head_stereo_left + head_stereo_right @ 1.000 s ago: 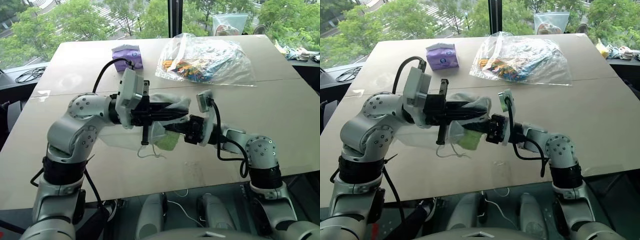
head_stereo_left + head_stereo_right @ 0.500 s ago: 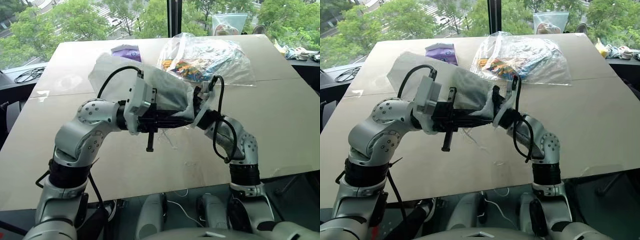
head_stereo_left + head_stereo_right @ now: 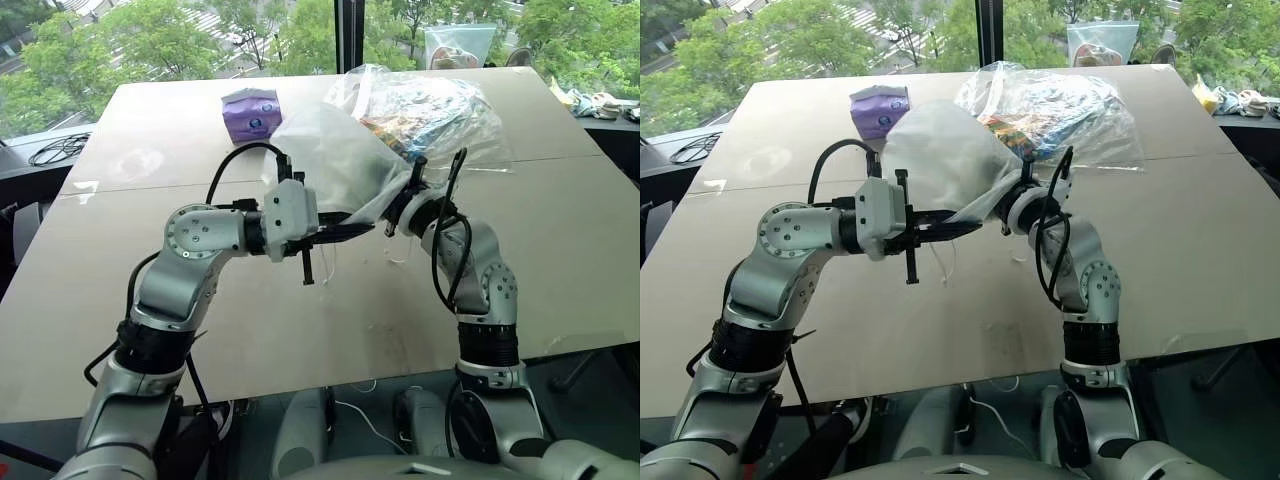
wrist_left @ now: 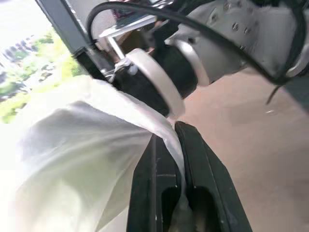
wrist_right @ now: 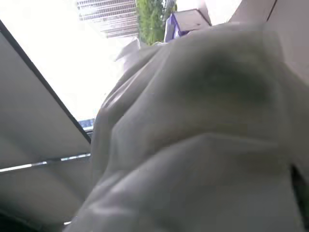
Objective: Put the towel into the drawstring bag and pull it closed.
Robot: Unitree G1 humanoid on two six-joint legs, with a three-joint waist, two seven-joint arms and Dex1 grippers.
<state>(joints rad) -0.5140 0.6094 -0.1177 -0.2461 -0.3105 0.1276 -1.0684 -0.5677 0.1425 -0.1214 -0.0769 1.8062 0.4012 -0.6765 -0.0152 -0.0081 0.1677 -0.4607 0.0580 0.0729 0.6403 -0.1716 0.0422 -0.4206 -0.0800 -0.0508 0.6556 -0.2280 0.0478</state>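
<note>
The white semi-sheer drawstring bag (image 3: 330, 165) is lifted off the table and billows upward between my two arms. My left gripper (image 3: 350, 231) points to the right and is shut on the fabric at the bag's mouth; the left wrist view shows its fingers (image 4: 159, 169) pinching the white cloth (image 4: 87, 159). My right gripper (image 3: 398, 212) is pressed against the opposite side of the mouth, wrapped in the fabric. Thin white cord (image 3: 940, 262) dangles below the mouth. The towel shows dimly green through the cloth.
A purple tissue pack (image 3: 250, 112) lies at the back of the beige table (image 3: 560, 230). A large clear plastic bag of colourful items (image 3: 445, 110) sits just behind the raised pouch. Small items lie on a ledge at the far right (image 3: 600, 105).
The pouch went from hanging low, green towel showing through it, to standing upright, and shifted right, uncovering the tissue pack. My right hand moved forward and its wrist rolled; my left hand edged forward.
</note>
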